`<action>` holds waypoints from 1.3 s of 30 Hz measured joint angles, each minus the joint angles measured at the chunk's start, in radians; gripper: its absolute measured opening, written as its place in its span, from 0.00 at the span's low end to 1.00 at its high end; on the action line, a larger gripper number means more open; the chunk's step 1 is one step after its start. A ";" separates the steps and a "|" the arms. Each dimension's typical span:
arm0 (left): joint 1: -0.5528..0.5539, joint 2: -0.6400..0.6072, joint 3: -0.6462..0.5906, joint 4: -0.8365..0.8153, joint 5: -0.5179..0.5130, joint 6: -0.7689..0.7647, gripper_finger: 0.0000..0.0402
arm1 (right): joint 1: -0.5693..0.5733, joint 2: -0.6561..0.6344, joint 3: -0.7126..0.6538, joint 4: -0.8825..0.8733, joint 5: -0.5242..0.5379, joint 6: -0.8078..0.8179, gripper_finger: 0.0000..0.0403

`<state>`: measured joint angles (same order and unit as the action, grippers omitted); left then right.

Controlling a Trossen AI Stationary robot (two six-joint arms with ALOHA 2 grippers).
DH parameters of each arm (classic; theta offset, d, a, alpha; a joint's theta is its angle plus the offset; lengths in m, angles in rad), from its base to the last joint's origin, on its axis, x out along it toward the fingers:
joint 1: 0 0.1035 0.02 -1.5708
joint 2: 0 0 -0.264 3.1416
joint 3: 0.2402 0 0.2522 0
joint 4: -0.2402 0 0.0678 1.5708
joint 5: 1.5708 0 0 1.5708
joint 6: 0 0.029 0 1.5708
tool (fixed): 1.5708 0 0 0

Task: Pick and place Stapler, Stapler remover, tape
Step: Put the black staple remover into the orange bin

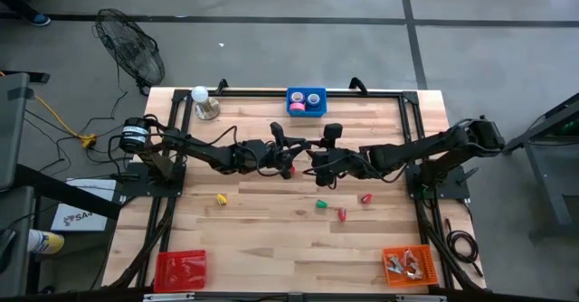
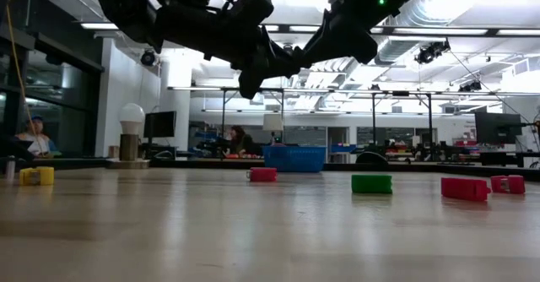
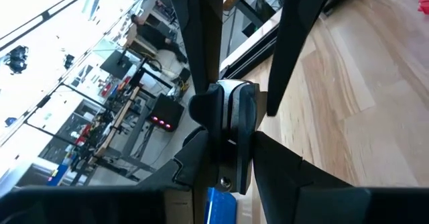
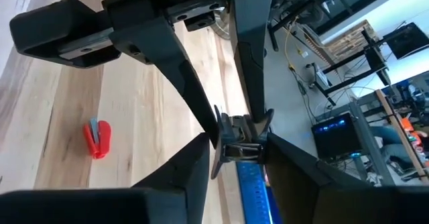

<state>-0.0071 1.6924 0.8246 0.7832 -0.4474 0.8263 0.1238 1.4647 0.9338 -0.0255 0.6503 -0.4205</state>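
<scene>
Drop risk: left gripper (image 1: pixel 286 155) pinches dark clawed item (image 4: pixel 236 140) mid-air; right gripper (image 1: pixel 315 163) fingers narrow around it, grip unclear; mistimed release drops it.

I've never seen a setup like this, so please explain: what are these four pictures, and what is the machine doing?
It is a robot with two dark arms at a wooden table. One picture looks down from above, one looks level across the tabletop, and two come from cameras on the arms' wrists. A red item, a green item and a yellow item lie loose. A blue bin, red bin and orange bin sit at the edges. Mid-table, the left pincer grips a small dark object, with the right pincer right beside it.
</scene>
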 joint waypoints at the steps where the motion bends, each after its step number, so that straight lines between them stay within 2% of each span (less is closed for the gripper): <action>1: 0.000 0.000 0.000 0.001 0.011 -0.005 0.23 | 0.000 0.000 0.000 0.006 0.000 -0.006 0.32; 8: 0.000 0.000 0.000 0.007 0.033 -0.023 0.23 | 0.000 0.000 0.000 0.048 -0.003 -0.032 0.32; 25: 0.000 0.000 0.000 0.007 0.036 -0.026 0.23 | 0.000 0.000 0.000 0.003 -0.003 -0.026 0.32; 34: 0.000 0.000 0.000 0.002 0.036 -0.025 0.23 | 0.000 0.000 0.000 -0.010 0.000 -0.026 0.20; 39: 0.000 0.000 0.000 0.000 0.036 -0.025 0.23 | 0.000 0.000 0.000 -0.012 0.000 -0.026 0.20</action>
<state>-0.0067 1.6923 0.8242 0.7830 -0.4114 0.8017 0.1242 1.4643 0.9337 -0.0372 0.6502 -0.4465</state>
